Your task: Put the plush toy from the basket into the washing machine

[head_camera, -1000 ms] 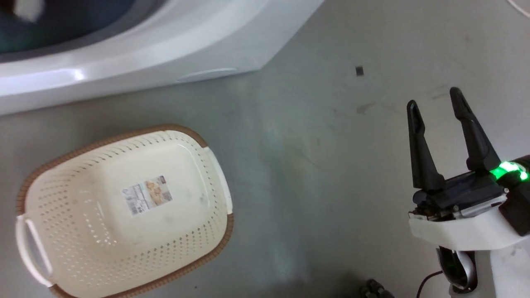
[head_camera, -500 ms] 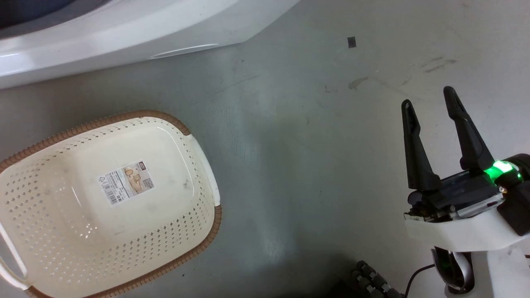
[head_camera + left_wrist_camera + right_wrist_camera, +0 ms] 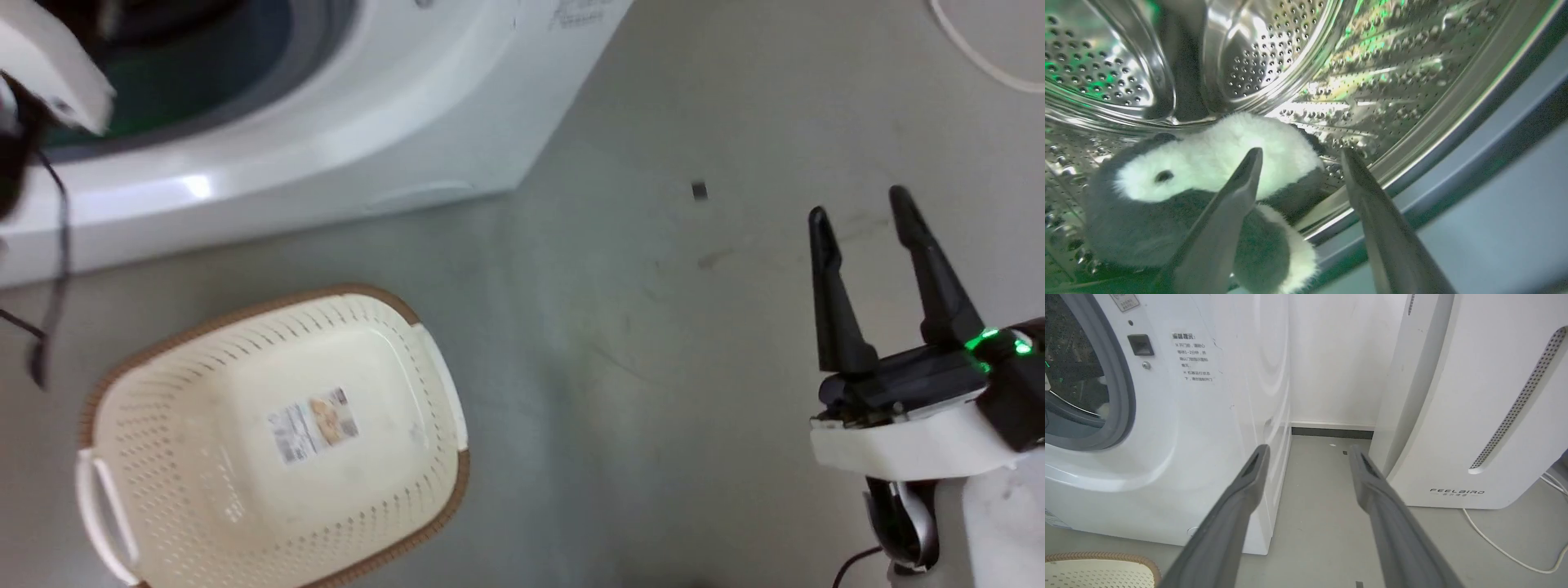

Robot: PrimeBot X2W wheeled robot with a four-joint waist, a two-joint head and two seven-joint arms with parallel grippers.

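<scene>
The plush toy (image 3: 1208,163), white with dark grey parts, lies inside the shiny steel drum (image 3: 1274,53) of the washing machine (image 3: 367,139). My left gripper (image 3: 1300,153) is open just above and beside the toy, nothing between its fingers. The cream basket (image 3: 277,441) with a brown rim sits on the floor before the washer, holding just a paper label (image 3: 314,425) on its bottom. My right gripper (image 3: 857,216) hangs open over bare floor at the right; in the right wrist view, the right gripper (image 3: 1306,451) points at the gap beside the washing machine (image 3: 1180,416).
A white FEELBIRD appliance (image 3: 1474,396) stands right of the washer, with a white cable (image 3: 1506,551) on the floor. My left arm's pale forearm (image 3: 49,73) reaches into the porthole at the upper left. A small dark speck (image 3: 699,190) lies on the grey floor.
The head camera has shifted, bringing more of the washer's porthole and my left forearm into view. The basket now sits lower in the head view, while the right gripper has barely moved there.
</scene>
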